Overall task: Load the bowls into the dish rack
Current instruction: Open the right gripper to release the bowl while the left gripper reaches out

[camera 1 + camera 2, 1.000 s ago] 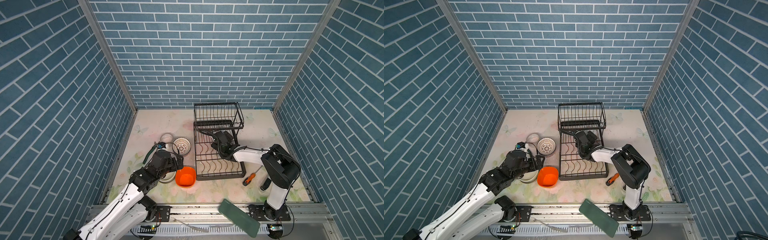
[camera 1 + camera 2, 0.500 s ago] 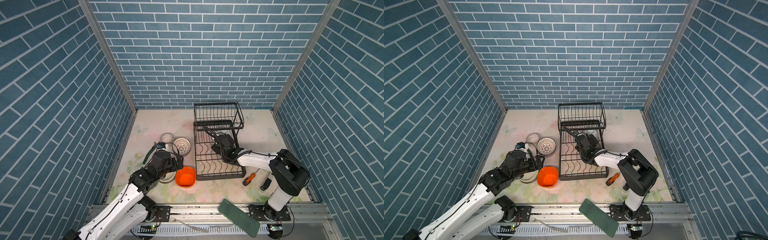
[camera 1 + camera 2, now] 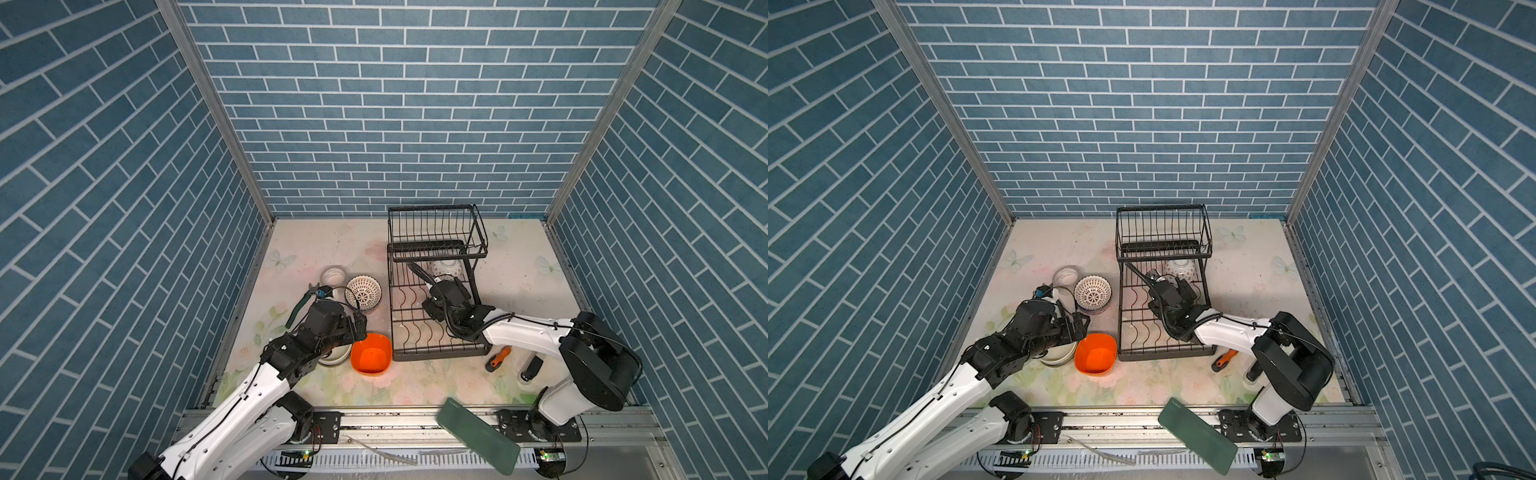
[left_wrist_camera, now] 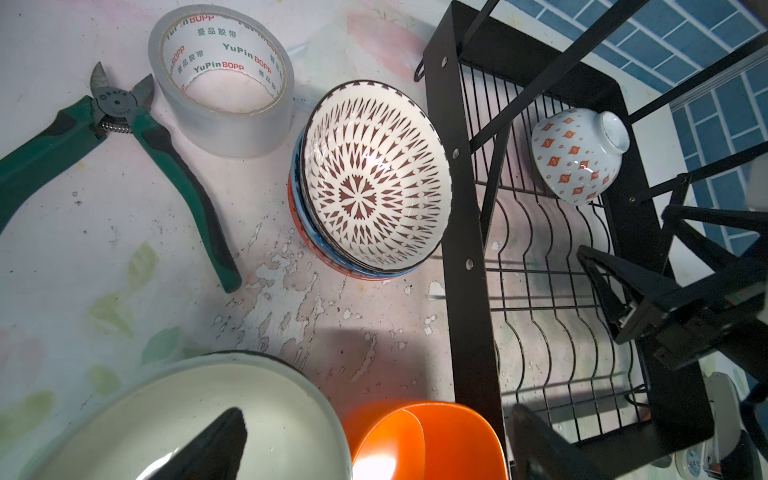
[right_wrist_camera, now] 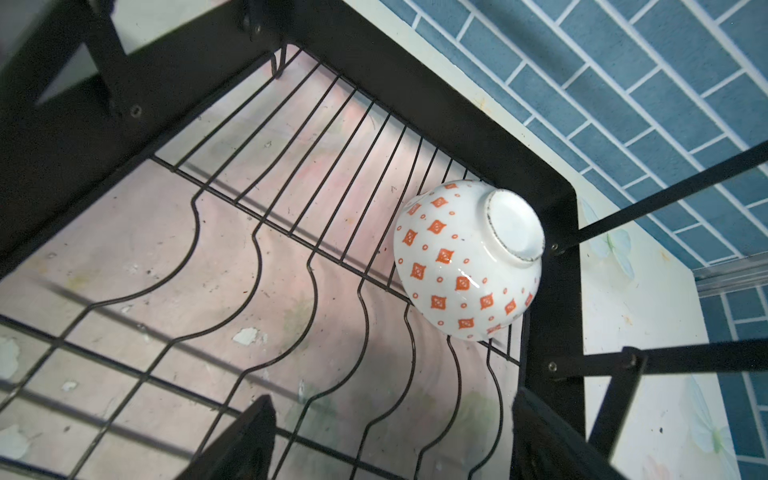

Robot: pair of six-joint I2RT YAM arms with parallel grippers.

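Over the lower tier of the black wire two-tier dish rack (image 3: 393,316) (image 5: 552,299), the right hand (image 5: 392,399) (image 3: 442,287) hangs low. The arm is stretched flat from its base across the rack's near corner, with the wrist tipped down. Its jaws are spread wide with nothing between them.
- Ahead of its fingertips and apart from them lies the white glazed ceramic bowl with orange diamond marks (image 5: 457,270) (image 3: 446,269). It is round and glossy, lying tilted mouth-down with its foot ring up, on the thin wires in the rack's far corner below the raised basket.
- Under the hand, the rack is thin black rod bent into wavy slot dividers, with a flat riveted sheet-metal frame.

Left hand (image 4: 376,411) (image 3: 358,328): the elbow is bent, the forearm rises from its base, and the wrist is angled down beside the rack. Its jaws are at full spread and grip nothing.
- One finger (image 4: 220,440) hovers over the inside of the plain cream round bowl (image 4: 291,395) (image 3: 336,356), which is smooth. Whether more bowls are stacked under it, I cannot tell.
- Below the hand, between the fingers, is the orange rounded-square plastic bowl (image 4: 436,444) (image 3: 371,354), just beside the cream one and the rack frame.
- Beyond the fingertips stands the stack of round ceramic bowls (image 4: 374,178) (image 3: 363,293). The top one is white with dark spoke-and-dart patterning, and blue and orange rims show beneath it.
- Farther out are the clear tape roll (image 4: 220,83) with a printed core and the green-handled cutters (image 4: 178,174).
- The surface (image 4: 124,249) is a pale floral print, flaking in patches.
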